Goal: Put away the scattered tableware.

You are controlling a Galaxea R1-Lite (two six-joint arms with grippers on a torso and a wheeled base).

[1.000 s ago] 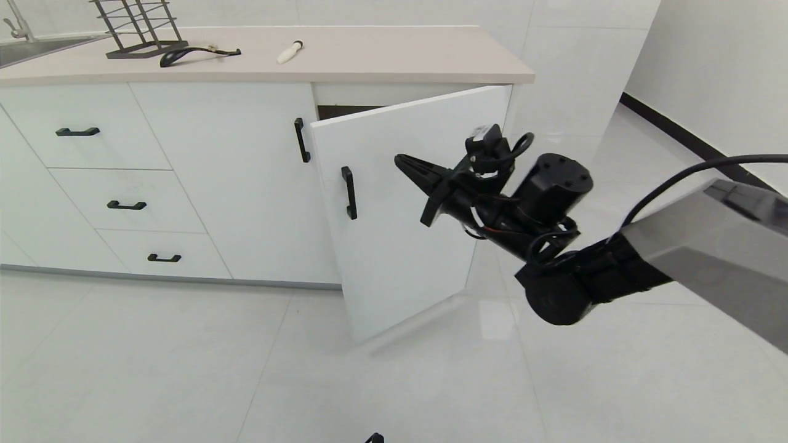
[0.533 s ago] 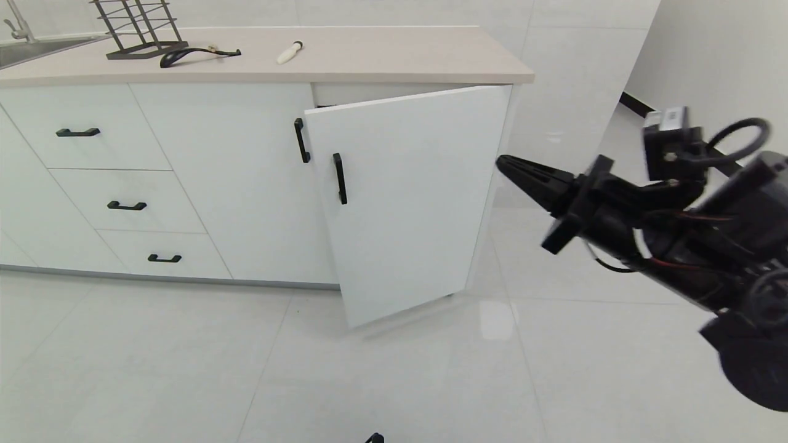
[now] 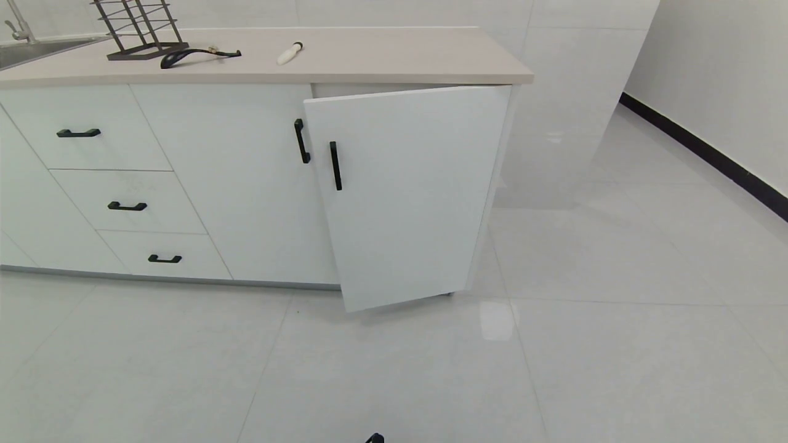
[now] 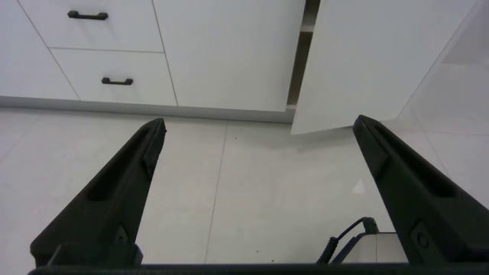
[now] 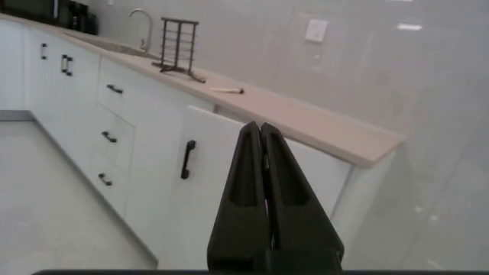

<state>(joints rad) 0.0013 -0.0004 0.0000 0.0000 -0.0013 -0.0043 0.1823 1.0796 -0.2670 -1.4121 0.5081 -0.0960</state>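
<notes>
- The right gripper [image 5: 261, 130] had its 2 black fingers pressed together on nothing, pointing toward the cabinet run.
- The left gripper [image 4: 258, 122] hung low over the floor tiles with its 2 fingers spread wide and nothing between them.
- Within 1 second the right arm had drawn back from in front of the white cabinet door [image 3: 406, 191] toward the robot's right.
- Over that second the door, under the right end of the beige stone countertop [image 3: 394, 58], swung from plainly open to nearly shut. Its black bar handle [image 3: 335, 165] side stood slightly proud of the frame.
- The closing push looked done, though the door seemed to need a last nudge.
- The black long-handled utensil [image 3: 197, 55] lay near the countertop's left end, just beside the black wire rack [image 3: 140, 31]. The white-handled small utensil [image 3: 289, 53] lay mid-countertop, so 2 pieces were probably still to be put away.
</notes>
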